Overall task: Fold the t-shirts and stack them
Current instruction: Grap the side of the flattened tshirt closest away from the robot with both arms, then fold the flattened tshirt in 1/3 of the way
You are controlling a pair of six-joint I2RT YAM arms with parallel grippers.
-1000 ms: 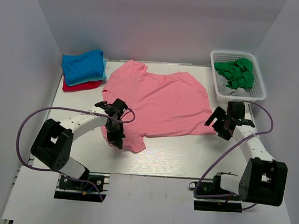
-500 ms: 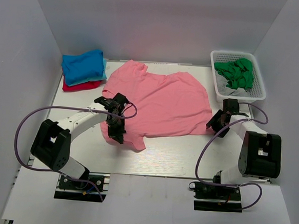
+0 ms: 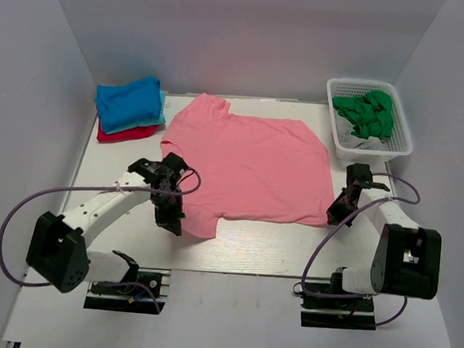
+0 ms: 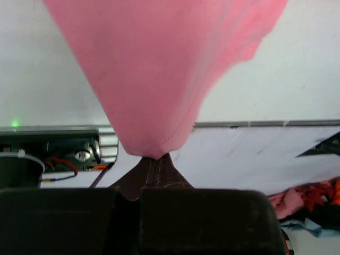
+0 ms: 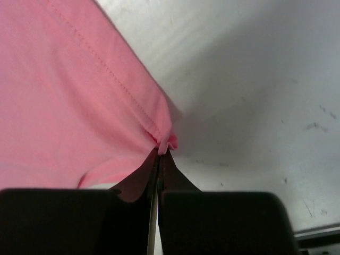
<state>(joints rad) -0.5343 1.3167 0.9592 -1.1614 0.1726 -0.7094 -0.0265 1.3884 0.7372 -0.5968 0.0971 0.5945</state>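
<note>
The salmon-pink t-shirt lies spread across the middle of the table, collar end toward 9 o'clock and hem toward 3. The left gripper has the shirt's 7 o'clock corner and the right gripper the 4 o'clock corner, each with its fingers pressed together on a small pinch of cloth. The step in hand looks like drawing the near side edge taut before folding it over. To do it well, the two arms should likely rise and travel together toward 12 o'clock at the same height. The side edge between them needs just enough tension to stay straight, without dragging the body of the shirt off its place. The left pinch gathers more cloth than the right, so that side may sag or twist. The top view alone shows the layout: a folded stack at 10 o'clock with a bright blue t-shirt over teal and red layers, and at 2 o'clock a white basket holding a green garment. Only the wrist views show the grip. On the left the cloth fans up from the fingertips, lifted off the table. On the right only the stitched corner tip is caught.
</note>
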